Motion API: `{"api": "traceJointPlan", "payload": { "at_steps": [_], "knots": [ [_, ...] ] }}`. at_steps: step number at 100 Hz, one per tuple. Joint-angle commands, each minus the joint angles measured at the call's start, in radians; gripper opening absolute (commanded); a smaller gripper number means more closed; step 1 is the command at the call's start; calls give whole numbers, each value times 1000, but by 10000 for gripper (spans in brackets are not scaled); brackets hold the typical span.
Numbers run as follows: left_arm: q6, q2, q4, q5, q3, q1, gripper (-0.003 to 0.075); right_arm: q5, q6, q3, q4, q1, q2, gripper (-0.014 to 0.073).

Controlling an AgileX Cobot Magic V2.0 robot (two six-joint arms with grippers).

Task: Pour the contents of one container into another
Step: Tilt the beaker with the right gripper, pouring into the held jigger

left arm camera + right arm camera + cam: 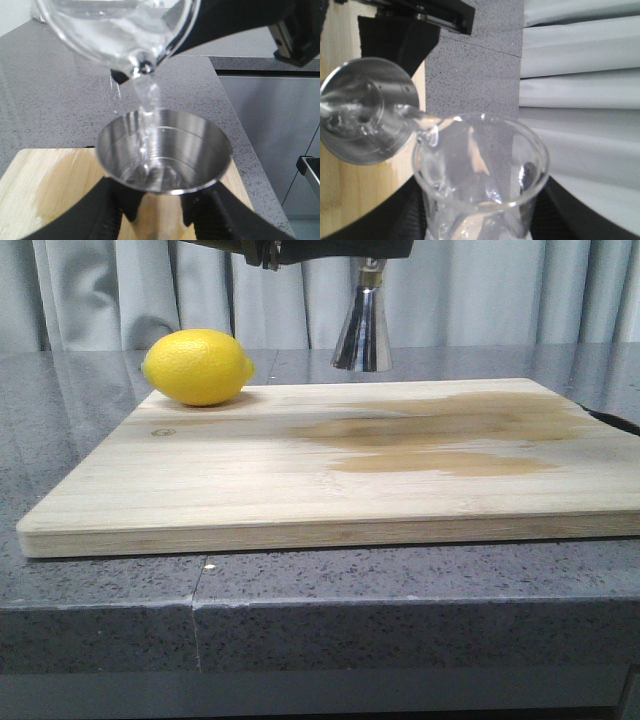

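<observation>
I see the left gripper (162, 210) holding the steel jigger (164, 150) upright, its two black fingers (107, 212) pressed on the lower cone from both sides, so the open upper cup stands just above the fingertips. In the front view only the lower cone of the jigger (362, 335) shows, hanging in the air over the far edge of the wooden cutting board (340, 475), not touching it, right of the middle.

The right gripper (480, 220) is clamped on the glass beaker (480, 175); its dark fingers (405, 215) sit on both sides of the glass body. The beaker is tilted, and its spout lies just above the rim of the jigger (365, 110). In the left wrist view a thin stream of clear liquid (147, 100) falls from the beaker (120, 30) into the steel cup, and some liquid already lies at the bottom.

A yellow lemon (197, 366) rests on the far left corner of the board, well apart from the jigger. A wide wet stain (440, 435) darkens the right part of the board, which lies on a grey speckled counter (400, 585)
</observation>
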Motion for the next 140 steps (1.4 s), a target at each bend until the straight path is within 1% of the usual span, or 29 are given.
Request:
{"api": "traceJointPlan", "payload": {
  "at_steps": [1, 41, 80, 96, 105, 109, 123, 124, 140],
  "knots": [
    [-6, -59, -80, 94, -31, -6, 220, -77, -38, -38, -27, 2, -29, 297],
    [-6, -59, -80, 94, -31, -6, 220, -90, -149, -38, -27, 2, -29, 297],
    [-6, -59, -80, 94, -31, -6, 220, -122, -153, -38, -57, 2, -29, 297],
    [-6, -59, -80, 94, -31, -6, 220, -123, -146, -38, -42, 2, -29, 298],
    [-6, -59, -80, 94, -31, -6, 220, -123, -88, -38, 20, 2, -29, 298],
    [-6, -59, -80, 94, -31, -6, 220, -123, -31, -38, 34, 2, -29, 298],
    [-6, -59, -80, 94, -31, -6, 220, -124, 192, -38, 21, -5, -40, 298],
    [-6, -59, -80, 94, -31, -6, 220, -124, 192, -38, 21, -8, -42, 298],
    [-6, -59, -80, 94, -31, -6, 220, -132, 428, -38, 42, -69, -104, 298]
  ]
}}
